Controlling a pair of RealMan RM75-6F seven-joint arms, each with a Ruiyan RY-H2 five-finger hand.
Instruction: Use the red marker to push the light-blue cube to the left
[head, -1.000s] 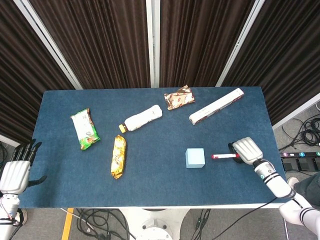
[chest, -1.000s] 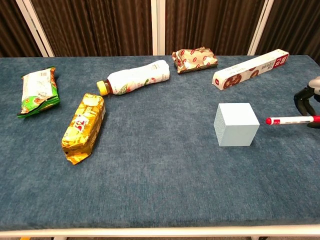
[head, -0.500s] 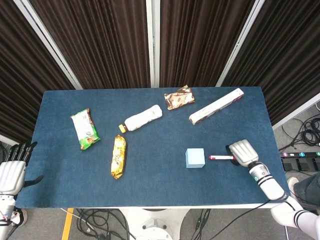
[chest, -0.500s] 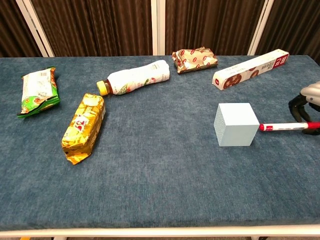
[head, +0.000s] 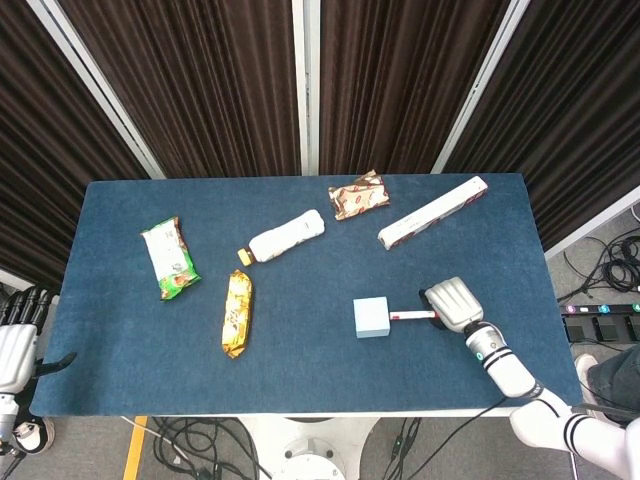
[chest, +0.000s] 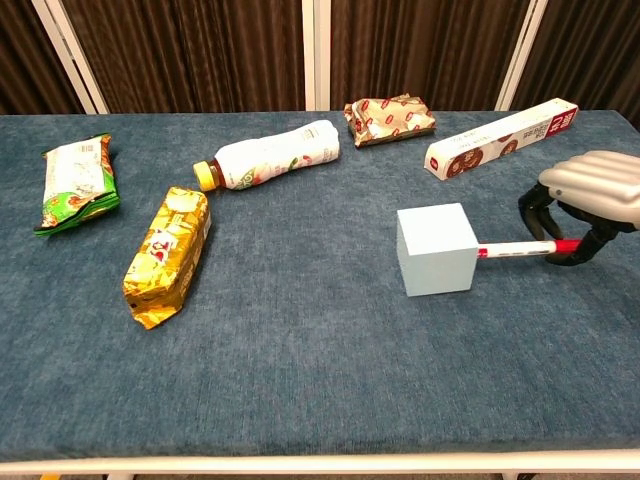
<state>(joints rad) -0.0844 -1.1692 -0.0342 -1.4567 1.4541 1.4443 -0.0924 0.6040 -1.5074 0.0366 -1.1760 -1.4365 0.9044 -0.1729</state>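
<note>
Push in progress: red marker (chest: 520, 249) tip is touching the 3 o'clock face of the light-blue cube (chest: 435, 248), so contact is made and the shove is live. Cube sits on the counter (head: 300, 360) in the right-centre area, at roughly 4 o'clock from the white bottle (head: 287, 236) and 3 o'clock from the gold snack pack (head: 236, 313), well apart from both. How much leftward travel counts as done isn't given by the task; my read is there's open blue cloth at the cube's 9 o'clock, so the stroke can carry on along the same line. Cube looks slightly rotated in the chest view, so I'd guess an off-centre push could spin it rather than slide it.

Right hand (chest: 590, 195) is low over the counter at 3 o'clock of the cube, back of hand up, fingers (chest: 534, 208) curled down and pinching the marker's rear end; marker lies near-horizontal, pointing to 9 o'clock. Forearm trails off to 4 o'clock toward the counter edge.

Left hand (head: 14, 338) is off the counter's 9 o'clock edge, only partly in frame, fingers extended upward with nothing visibly held, not involved.
</note>
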